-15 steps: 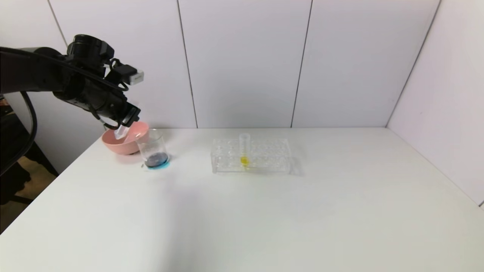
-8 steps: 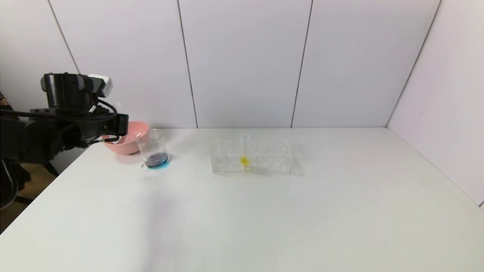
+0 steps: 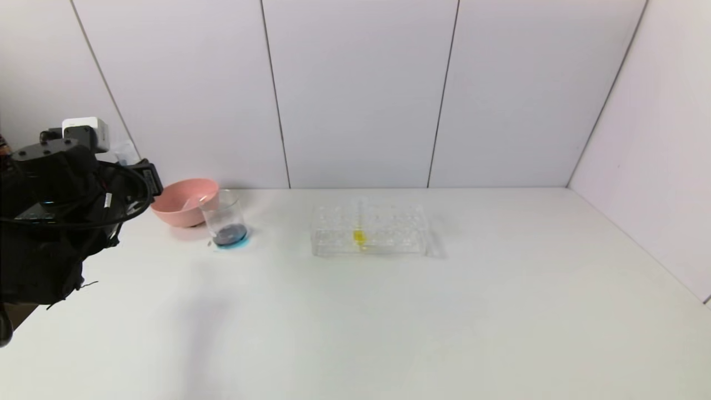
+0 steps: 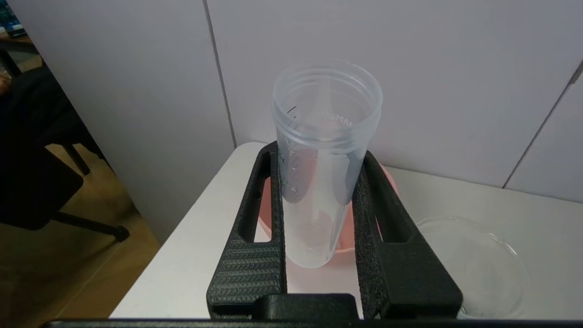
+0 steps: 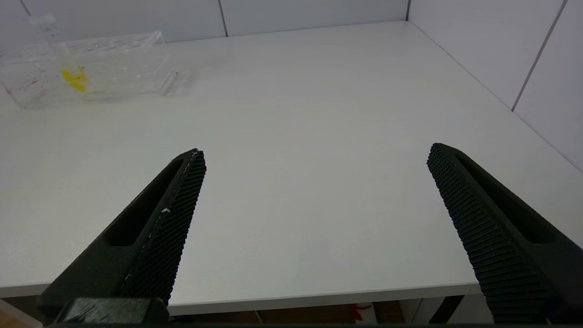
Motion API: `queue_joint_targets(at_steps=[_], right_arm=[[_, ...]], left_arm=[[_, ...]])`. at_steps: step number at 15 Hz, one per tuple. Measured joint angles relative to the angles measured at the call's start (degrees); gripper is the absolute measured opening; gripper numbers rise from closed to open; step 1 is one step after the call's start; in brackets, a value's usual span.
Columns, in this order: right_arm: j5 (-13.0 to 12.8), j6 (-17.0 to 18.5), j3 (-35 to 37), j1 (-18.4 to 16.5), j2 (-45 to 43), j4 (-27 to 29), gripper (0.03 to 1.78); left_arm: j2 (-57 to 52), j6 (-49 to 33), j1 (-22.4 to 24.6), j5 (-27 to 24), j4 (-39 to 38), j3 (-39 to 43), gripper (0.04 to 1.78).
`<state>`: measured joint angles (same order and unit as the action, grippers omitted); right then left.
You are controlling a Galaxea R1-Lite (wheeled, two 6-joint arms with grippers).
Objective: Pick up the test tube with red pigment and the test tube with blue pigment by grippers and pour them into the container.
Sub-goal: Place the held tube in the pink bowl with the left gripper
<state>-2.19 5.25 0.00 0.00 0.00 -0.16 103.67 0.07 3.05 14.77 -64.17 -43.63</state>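
Note:
My left gripper is shut on a clear test tube that holds no liquid, its open mouth turned toward the camera. I cannot tell whether it is the test tube with red pigment or the test tube with blue pigment. In the head view this gripper hangs at the table's far left edge, left of the pink bowl. The container, a clear beaker, stands beside the bowl with dark bluish-purple liquid in its bottom. My right gripper is open over the table's near edge, with nothing between its fingers.
A clear tube rack stands mid-table with one yellow-liquid tube in it; the right wrist view shows the rack too. A pale tube-like thing lies in the pink bowl. The table ends just left of the left arm. White wall panels stand behind.
My left arm has drawn back from above the pink bowl, leftward, to the table's left edge. It still grips the empty tube, now turned from tilted to upright.

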Motion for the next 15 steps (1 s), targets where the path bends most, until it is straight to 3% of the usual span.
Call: queue_joint_targets(at_steps=[4, 9, 12, 15], right_arm=[[0.0, 0.0, 0.0, 0.0, 0.0, 0.0, 1.77], [0.0, 0.0, 0.0, 0.0, 0.0, 0.0, 1.77], [0.0, 0.0, 0.0, 0.0, 0.0, 0.0, 1.77], [0.0, 0.0, 0.0, 0.0, 0.0, 0.0, 1.77]], left_arm=[[8.6, -1.5, 1.0, -0.5, 2.4, -11.2, 0.44], [17.8, -2.9, 1.3, -1.5, 11.8, -24.9, 0.44], [20.1, -2.9, 1.3, -1.5, 12.3, -26.9, 0.44], [20.8, -3.0, 1.3, -1.5, 12.2, -27.3, 0.56]])
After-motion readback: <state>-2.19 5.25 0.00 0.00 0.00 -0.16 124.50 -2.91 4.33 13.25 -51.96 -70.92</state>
